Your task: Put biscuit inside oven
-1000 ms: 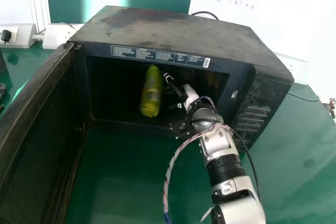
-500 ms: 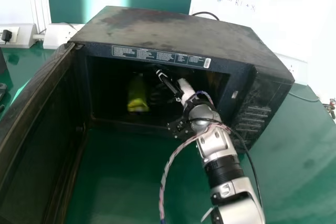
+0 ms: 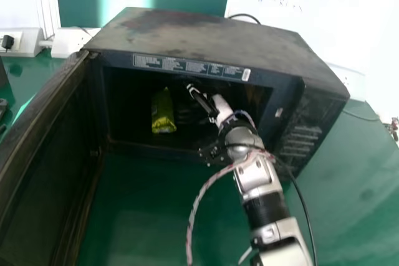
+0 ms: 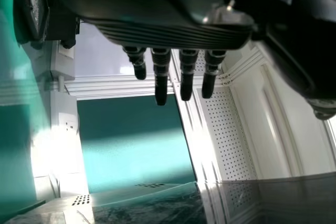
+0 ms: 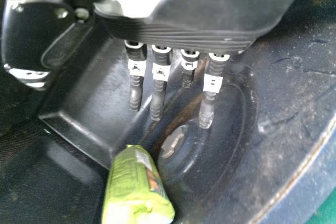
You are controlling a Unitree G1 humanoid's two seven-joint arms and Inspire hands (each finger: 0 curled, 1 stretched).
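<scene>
One green biscuit packet (image 3: pixel 163 115) lies inside the dark oven (image 3: pixel 187 37), on its floor, with the right hand (image 3: pixel 222 108) to its right in the head view. That hand's fingers (image 5: pixel 158 92) are straight and slightly spread, pinching nothing, their tips near the packet but apart from it. The left hand (image 4: pixel 168 17) also has straight, slightly spread fingers and holds nothing.

The oven stands on the green counter (image 3: pixel 156 207), its door (image 3: pixel 47 154) swung wide open at the left. Behind the oven is a whiteboard (image 3: pixel 324 26) with handwriting; a striped cable (image 3: pixel 198 207) loops beside the right arm.
</scene>
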